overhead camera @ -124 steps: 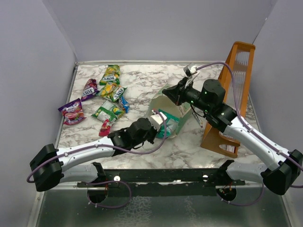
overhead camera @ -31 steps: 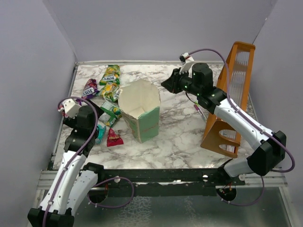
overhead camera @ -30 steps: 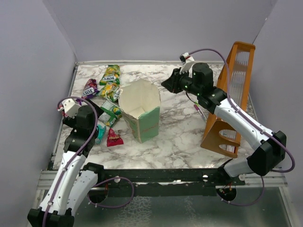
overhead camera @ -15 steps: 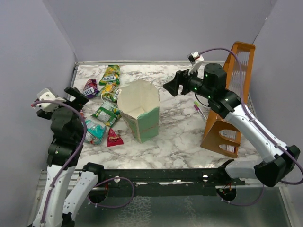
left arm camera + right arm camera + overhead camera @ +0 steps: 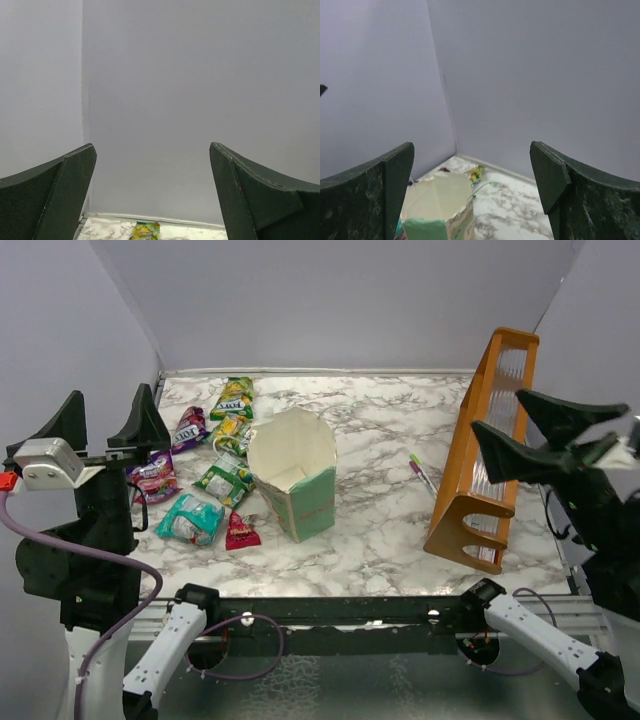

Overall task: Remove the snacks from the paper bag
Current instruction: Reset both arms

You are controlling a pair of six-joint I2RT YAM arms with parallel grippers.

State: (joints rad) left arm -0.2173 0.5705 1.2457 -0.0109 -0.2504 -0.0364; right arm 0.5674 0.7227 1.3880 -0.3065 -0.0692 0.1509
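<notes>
The mint-green paper bag (image 5: 297, 480) stands upright in the middle of the marble table with its mouth open, and the part of its inside that shows is bare cream paper. It also fills the bottom left of the right wrist view as the bag (image 5: 440, 207). Several snacks lie to its left: a green-yellow packet (image 5: 233, 398), a purple one (image 5: 188, 428), a teal one (image 5: 188, 520) and a red one (image 5: 238, 533). My left gripper (image 5: 109, 390) hangs open high above the table's left edge, holding nothing. My right gripper (image 5: 496, 410) is open and raised at the right.
A tall orange-brown wooden rack (image 5: 480, 465) stands at the right side of the table. A thin pink and green pen (image 5: 422, 475) lies just left of it. Grey walls close in the back and both sides. The green-yellow packet (image 5: 145, 231) shows by the back wall.
Both arms have lifted and drawn back from the table toward the near edge. The right gripper has gone from nearly shut to wide open. The bag has moved left and now stands upright, and the teal packet has moved out onto the table at the left.
</notes>
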